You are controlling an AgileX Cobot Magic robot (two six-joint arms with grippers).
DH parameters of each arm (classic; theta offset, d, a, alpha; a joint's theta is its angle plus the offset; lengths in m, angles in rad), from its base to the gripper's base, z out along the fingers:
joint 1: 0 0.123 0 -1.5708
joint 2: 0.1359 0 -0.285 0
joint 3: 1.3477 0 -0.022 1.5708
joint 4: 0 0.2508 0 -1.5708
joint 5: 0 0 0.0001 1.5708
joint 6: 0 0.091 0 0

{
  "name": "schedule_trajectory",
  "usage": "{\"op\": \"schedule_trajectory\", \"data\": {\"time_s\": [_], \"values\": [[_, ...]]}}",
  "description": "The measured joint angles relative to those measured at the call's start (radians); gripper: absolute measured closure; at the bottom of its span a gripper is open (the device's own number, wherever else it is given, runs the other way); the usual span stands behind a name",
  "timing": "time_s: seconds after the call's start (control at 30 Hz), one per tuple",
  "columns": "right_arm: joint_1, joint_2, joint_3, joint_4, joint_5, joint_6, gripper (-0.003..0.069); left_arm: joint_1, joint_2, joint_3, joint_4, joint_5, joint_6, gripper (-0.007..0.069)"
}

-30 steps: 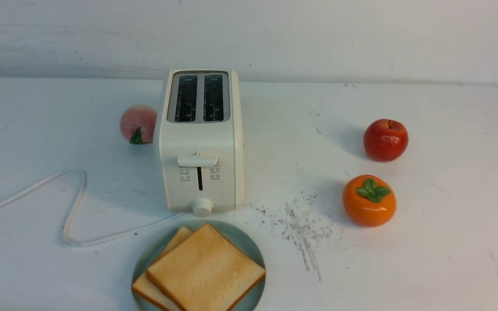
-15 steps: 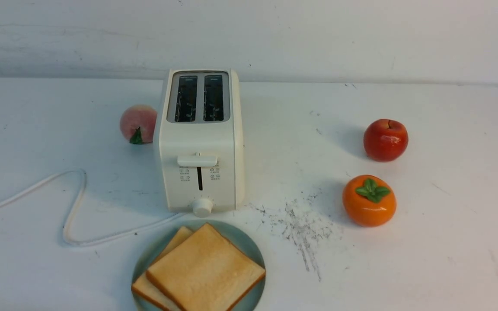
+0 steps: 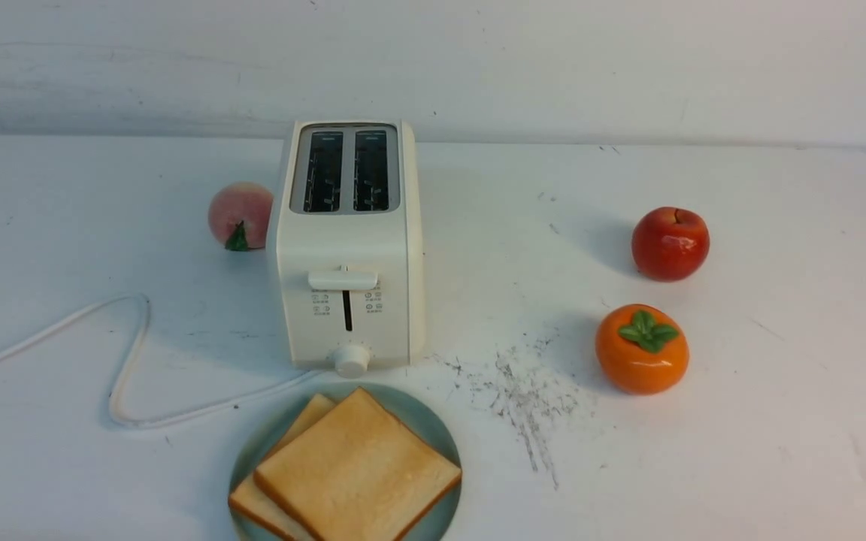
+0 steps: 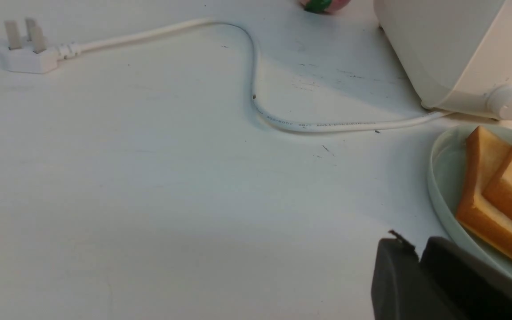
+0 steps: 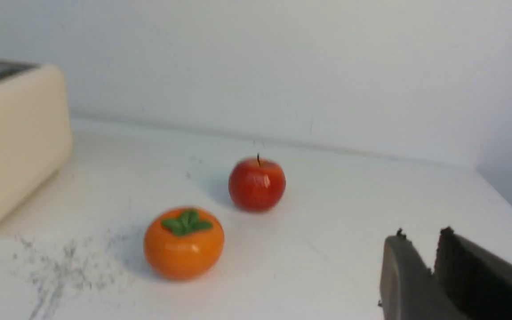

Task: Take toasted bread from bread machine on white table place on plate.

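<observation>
Though hidden frontally — left end effector (image 4: 417,247), right end effector (image 5: 421,238) (wrist views) slightly ajar.

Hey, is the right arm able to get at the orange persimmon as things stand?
Probably yes. The persimmon sits alone on bare table, apart from the red apple, with nothing between it and the right gripper.

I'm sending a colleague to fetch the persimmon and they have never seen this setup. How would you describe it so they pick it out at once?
Start at the cream-white toaster in the middle of the white table and look to its right, past the patch of grey scratch marks. Two round fruits sit there, and the persimmon is the nearer one. It is orange with a green leafy cap, unlike the glossy red apple behind it.
</observation>
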Motion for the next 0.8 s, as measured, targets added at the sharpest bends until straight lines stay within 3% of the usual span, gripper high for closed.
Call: {"op": "schedule_trajectory", "data": {"time_s": [0.13, 0.37, 0.8], "values": [[0.0, 0.0, 0.127, -0.065, 0.02, 0.124, 0.053, 0.0, 0.0, 0.0, 0.0, 0.0, 0.0, 0.0551], [0.0, 0.0, 0.138, -0.125, 0.117, 0.24, 0.052, 0.0, 0.0, 0.0, 0.0, 0.002, 0.0, 0.0544], [0.0, 0.0, 0.137, -0.129, 0.12, 0.271, 0.051, 0.0, 0.0, 0.0, 0.0, 0.003, 0.0, 0.0533]]}}
